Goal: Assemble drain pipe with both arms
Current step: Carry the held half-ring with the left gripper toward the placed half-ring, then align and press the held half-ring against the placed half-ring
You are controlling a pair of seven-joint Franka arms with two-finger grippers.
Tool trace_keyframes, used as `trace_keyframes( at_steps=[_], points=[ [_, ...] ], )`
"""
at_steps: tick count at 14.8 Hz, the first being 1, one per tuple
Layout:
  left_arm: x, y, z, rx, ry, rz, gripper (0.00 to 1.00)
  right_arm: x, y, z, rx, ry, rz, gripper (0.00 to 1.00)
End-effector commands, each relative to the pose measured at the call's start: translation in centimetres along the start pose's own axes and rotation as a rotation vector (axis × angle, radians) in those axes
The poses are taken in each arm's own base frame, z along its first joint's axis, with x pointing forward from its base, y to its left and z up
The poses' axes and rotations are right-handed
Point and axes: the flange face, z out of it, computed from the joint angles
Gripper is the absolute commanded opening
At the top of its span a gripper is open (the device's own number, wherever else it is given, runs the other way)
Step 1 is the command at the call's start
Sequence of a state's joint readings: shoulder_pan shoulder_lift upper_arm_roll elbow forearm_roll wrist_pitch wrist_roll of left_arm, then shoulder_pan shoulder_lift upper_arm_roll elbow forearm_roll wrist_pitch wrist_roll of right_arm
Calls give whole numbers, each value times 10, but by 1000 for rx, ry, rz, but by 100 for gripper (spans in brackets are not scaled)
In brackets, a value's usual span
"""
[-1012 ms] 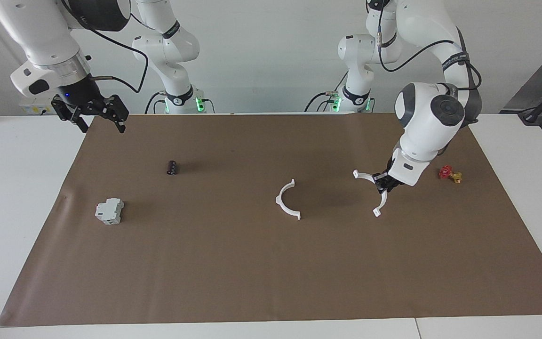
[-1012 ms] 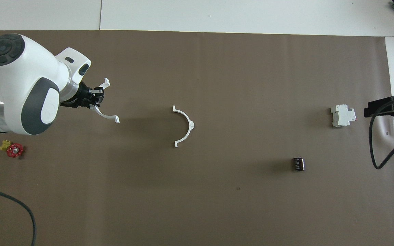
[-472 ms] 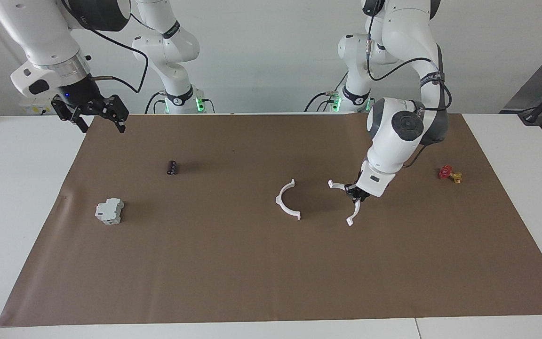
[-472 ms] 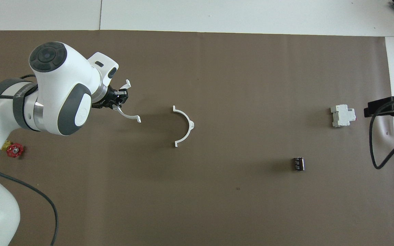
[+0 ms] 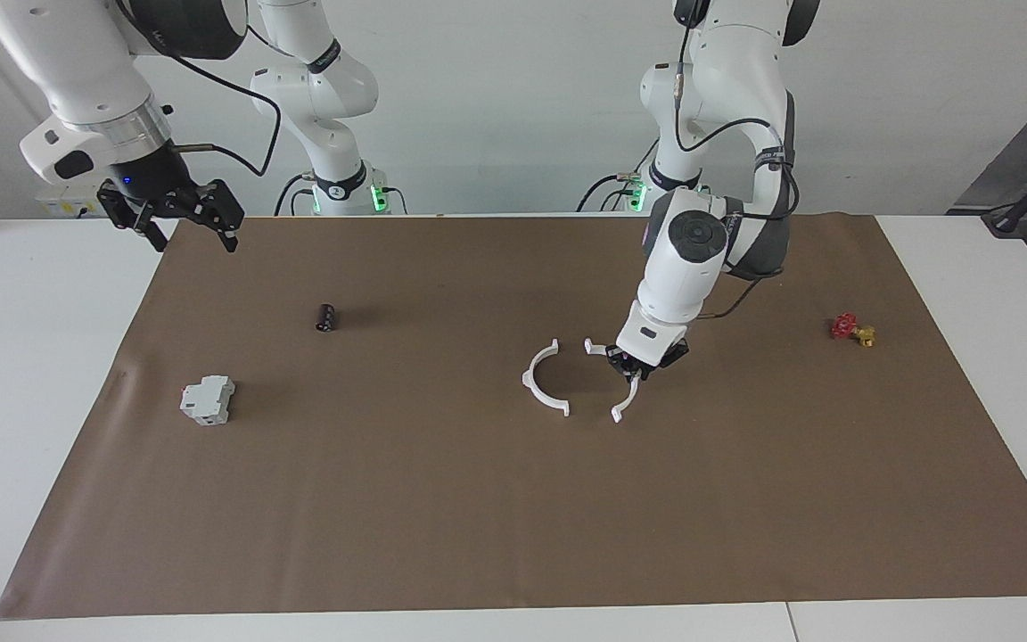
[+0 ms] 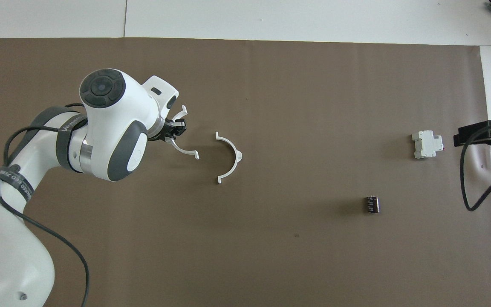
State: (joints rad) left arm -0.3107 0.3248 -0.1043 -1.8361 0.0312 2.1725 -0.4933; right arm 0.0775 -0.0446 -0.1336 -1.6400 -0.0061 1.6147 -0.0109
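Note:
One white half-ring arc [image 5: 542, 388] of the drain pipe lies in the middle of the brown mat; it also shows in the overhead view [image 6: 231, 161]. My left gripper [image 5: 634, 364] [image 6: 176, 130] is shut on the other white arc [image 5: 623, 406] [image 6: 186, 151] at its middle. It holds the arc low over the mat, just beside the lying arc toward the left arm's end, with a small gap between them. The two arcs' open sides face each other. My right gripper [image 5: 194, 234] waits open and empty, raised over the mat's edge at the right arm's end.
A grey-white boxy block [image 5: 208, 399] [image 6: 427, 144] and a small black cylinder [image 5: 326, 316] [image 6: 372, 204] lie on the mat [image 5: 478, 517] toward the right arm's end. A small red and yellow valve [image 5: 852, 329] lies toward the left arm's end.
My left gripper has carried its arc from near the red valve toward the lying arc, closing most of the gap. The right arm and the lying arc have not moved.

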Motion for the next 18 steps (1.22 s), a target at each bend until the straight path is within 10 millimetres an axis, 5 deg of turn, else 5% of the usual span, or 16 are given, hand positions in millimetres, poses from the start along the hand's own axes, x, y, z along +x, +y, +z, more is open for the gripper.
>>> trace_keyframes(
  at_steps=[1, 11, 18],
  points=[
    [-7, -6, 7, 19, 53, 33, 0, -6, 2, 0, -13, 3, -28, 100],
    [-25, 11, 21, 27, 25, 192, 0, -6, 2, 0, -13, 3, -28, 100],
    [-41, 20, 41, -14, 80, 116, 0, -6, 1, 0, -13, 3, -29, 100]
  ],
)
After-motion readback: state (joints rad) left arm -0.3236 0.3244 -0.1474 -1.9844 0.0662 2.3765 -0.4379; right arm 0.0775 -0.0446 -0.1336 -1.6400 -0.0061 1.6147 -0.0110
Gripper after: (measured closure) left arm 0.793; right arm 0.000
